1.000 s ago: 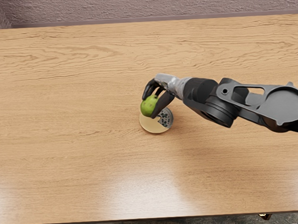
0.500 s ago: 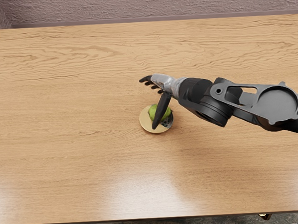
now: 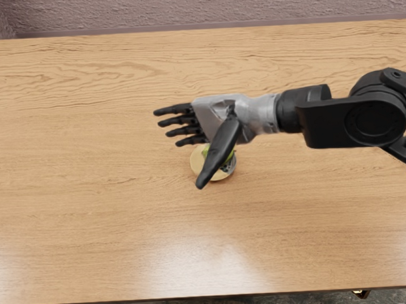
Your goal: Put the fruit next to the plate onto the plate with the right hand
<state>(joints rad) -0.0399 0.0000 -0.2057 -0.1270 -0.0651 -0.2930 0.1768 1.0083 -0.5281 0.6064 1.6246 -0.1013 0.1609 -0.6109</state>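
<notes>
While the right hand (image 3: 218, 120) is hovering over the middle of the table (image 3: 91, 219), its fingers (image 3: 173, 111) are stretching out flat toward the left edge and its thumb (image 3: 215, 157) is slanting down toward the near edge, so it is grasping nothing. Under the thumb, the small plate (image 3: 198, 167) is lying about midway between the far and near edges. The green fruit (image 3: 205, 151) is showing only in slivers beside the thumb and seems to be sitting on the plate.
</notes>
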